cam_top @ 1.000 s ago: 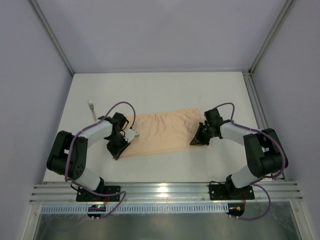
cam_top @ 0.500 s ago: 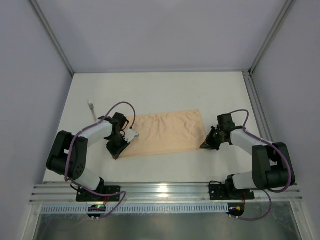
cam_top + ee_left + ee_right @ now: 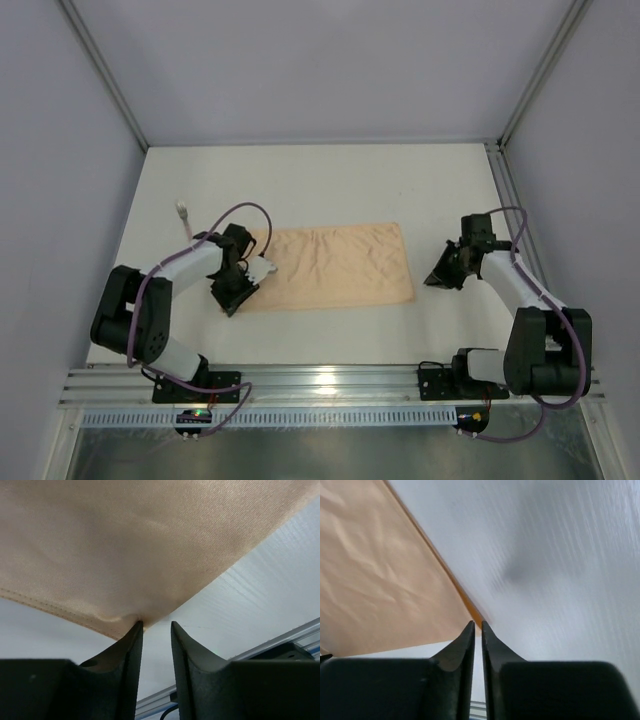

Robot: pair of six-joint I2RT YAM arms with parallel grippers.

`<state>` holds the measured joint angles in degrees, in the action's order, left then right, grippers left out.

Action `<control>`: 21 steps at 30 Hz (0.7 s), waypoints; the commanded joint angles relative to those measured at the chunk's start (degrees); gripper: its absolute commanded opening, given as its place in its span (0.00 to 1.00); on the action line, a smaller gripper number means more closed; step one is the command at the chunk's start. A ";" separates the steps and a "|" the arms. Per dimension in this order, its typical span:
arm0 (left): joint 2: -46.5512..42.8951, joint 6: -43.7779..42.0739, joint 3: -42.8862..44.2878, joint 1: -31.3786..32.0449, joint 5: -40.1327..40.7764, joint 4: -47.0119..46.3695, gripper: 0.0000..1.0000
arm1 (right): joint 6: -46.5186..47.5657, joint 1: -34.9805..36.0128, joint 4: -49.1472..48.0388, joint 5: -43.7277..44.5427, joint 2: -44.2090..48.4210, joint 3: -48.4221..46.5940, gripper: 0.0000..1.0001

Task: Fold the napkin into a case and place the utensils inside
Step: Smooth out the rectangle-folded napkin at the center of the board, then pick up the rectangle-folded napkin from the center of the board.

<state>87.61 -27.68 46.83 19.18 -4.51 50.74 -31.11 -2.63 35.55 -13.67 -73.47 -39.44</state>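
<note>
Top external view: left claw (image 3: 235, 300) slightly spread at the napkin's (image 3: 335, 265) left edge; right claw (image 3: 438, 281) pressed together, empty, mid-right above bench (image 3: 330, 190).

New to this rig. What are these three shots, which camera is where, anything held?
Two robot arms are bolted at the near edge of a white table, each with a two-finger gripper. The wide shot looks down from above and behind them; the other two come from a camera on each wrist, looking along its fingers. A peach napkin lies flat mid-table; a utensil lies at far left. The left gripper sits at the napkin's near left corner, jaws slightly apart, not clearly pinching it. The right gripper is nearly shut, empty, off the napkin's right edge.
</note>
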 commanded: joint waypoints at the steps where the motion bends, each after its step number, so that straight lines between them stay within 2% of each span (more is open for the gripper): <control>1: -3.41 -3.17 5.36 -0.63 -1.37 0.22 0.33 | 3.16 -0.09 2.07 0.93 0.97 -7.39 0.23; 5: -5.44 -3.78 13.18 -3.00 -7.94 6.64 0.44 | 4.92 -0.09 1.19 0.14 -3.33 -10.83 0.39; 7: -4.13 -1.77 18.53 -9.22 -16.20 9.02 0.47 | 5.88 0.17 0.23 -0.56 -6.31 -13.02 0.43; 9: -1.93 0.95 21.54 -16.32 -18.77 9.38 0.49 | 6.59 0.70 -0.48 -1.09 -8.52 -14.43 0.46; 13: 4.57 11.83 23.66 -18.92 -10.98 2.64 0.48 | 7.56 2.63 -2.41 -2.50 -14.67 -16.80 0.48; 14: 6.67 12.82 23.49 -18.92 -11.04 1.83 0.47 | 7.65 5.51 -2.76 -2.59 -16.86 -16.81 0.48; 17: 10.19 15.89 23.31 -18.92 -11.66 -1.07 0.46 | 7.12 7.64 -4.87 -1.27 -19.24 -15.15 0.48; 21: 13.54 18.45 22.17 -18.92 -9.20 -4.51 0.45 | 5.19 7.73 -7.86 0.22 -20.04 -11.72 0.48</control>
<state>100.22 -13.80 69.08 0.25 -15.29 50.09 -25.23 5.41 30.74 -14.72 -93.76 -52.77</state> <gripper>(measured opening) 0.455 0.477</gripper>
